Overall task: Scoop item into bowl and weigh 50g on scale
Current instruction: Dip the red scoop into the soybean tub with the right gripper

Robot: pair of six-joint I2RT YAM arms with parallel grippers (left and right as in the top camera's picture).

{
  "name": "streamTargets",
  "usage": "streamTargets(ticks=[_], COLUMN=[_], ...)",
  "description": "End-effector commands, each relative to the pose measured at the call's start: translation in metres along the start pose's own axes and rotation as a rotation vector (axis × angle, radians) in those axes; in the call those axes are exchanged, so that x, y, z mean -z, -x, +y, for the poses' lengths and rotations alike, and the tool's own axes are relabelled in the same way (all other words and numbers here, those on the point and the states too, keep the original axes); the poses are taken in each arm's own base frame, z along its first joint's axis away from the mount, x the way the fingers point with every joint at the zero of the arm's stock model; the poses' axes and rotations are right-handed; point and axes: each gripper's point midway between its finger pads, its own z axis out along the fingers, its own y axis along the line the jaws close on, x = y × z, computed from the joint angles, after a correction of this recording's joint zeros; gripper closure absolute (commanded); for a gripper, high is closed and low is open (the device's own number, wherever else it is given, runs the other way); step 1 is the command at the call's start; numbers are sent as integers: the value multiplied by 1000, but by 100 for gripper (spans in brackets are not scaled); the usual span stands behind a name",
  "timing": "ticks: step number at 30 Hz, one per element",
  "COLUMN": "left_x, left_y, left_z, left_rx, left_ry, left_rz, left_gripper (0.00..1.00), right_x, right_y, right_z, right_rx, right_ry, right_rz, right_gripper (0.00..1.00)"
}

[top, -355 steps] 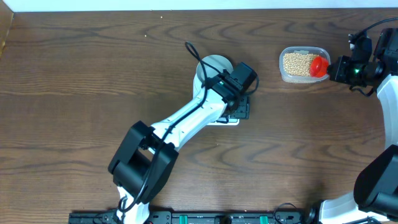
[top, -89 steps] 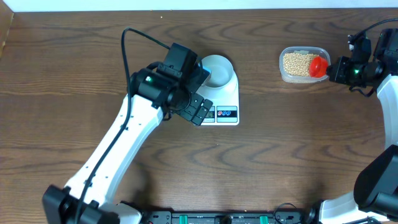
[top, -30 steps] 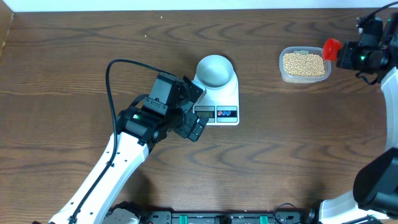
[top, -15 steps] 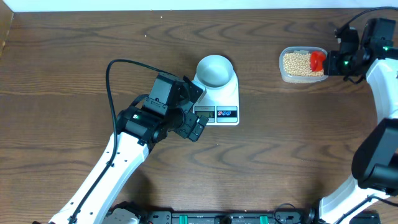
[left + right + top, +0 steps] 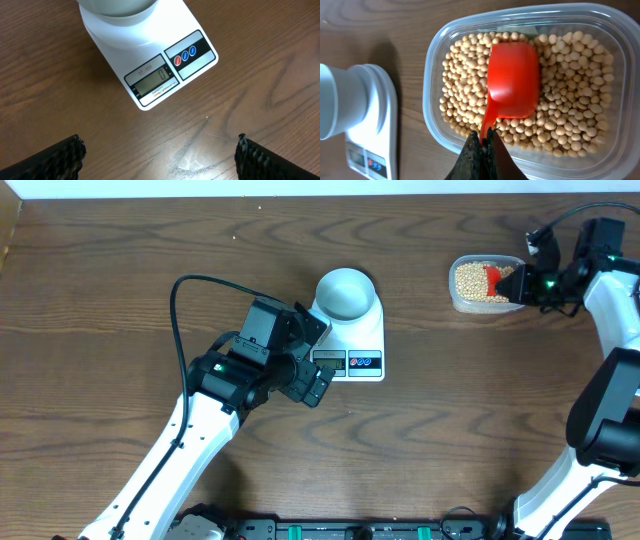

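Beyond the right jaws, beans [image 5: 570,100] around the seemingly pinched scoop [image 5: 512,82].

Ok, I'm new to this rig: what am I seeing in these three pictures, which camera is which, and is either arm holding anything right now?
These are two robot arms at a wooden table. The wide picture looks down from above; the other two come from a camera on each wrist. The left tool is open and empty, hanging near a white scale whose display reads 0. An empty pale bowl sits on the scale. The right tool is shut on the handle of a red scoop, which is down among the beans in a clear tub.
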Motion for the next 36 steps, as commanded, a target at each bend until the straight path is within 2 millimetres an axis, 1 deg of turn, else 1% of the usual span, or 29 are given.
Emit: streamTargets(ticks=[1,5,7,9,10,14,17,19,23,24,32,36], left_x=[0,0,0,0,0,0,0,0,0,0,0,0], left_y=[1,1,1,1,1,1,1,1,1,1,1,1], left_z=[0,0,0,0,0,0,0,0,0,0,0,0], left_rx=[-13,-13,-13,-13,-13,-13,-13,-13,-13,-13,-13,-13], left_ry=[-6,-6,-6,-6,-6,-6,-6,-6,-6,-6,-6,-6], left_rz=[-1,-1,-1,-1,-1,-1,-1,-1,-1,-1,-1,-1], left_gripper=[2,2,2,2,2,2,2,2,2,2,2,2], right_x=[2,9,9,6,1,-14,-15,-15,-6,0,28,37], right_y=[-3,-3,-4,-7,-10,-17,-16,-14,-9,-6,1,1], right_z=[10,3,0,-5,-8,-9,-5,-5,-8,-10,-28,-37], right_rx=[-88,-140,-165,-196,-218,-262,-271,-279,-326,-339,-384,-404], right_ry=[174,248,278,302,328,407,466,469,510,536,604,608], right_rz=[-3,-21,-25,-20,-12,7,0,-4,-28,-45,-125,-149], right_gripper=[99,99,99,99,99,99,99,99,99,99,99,99])
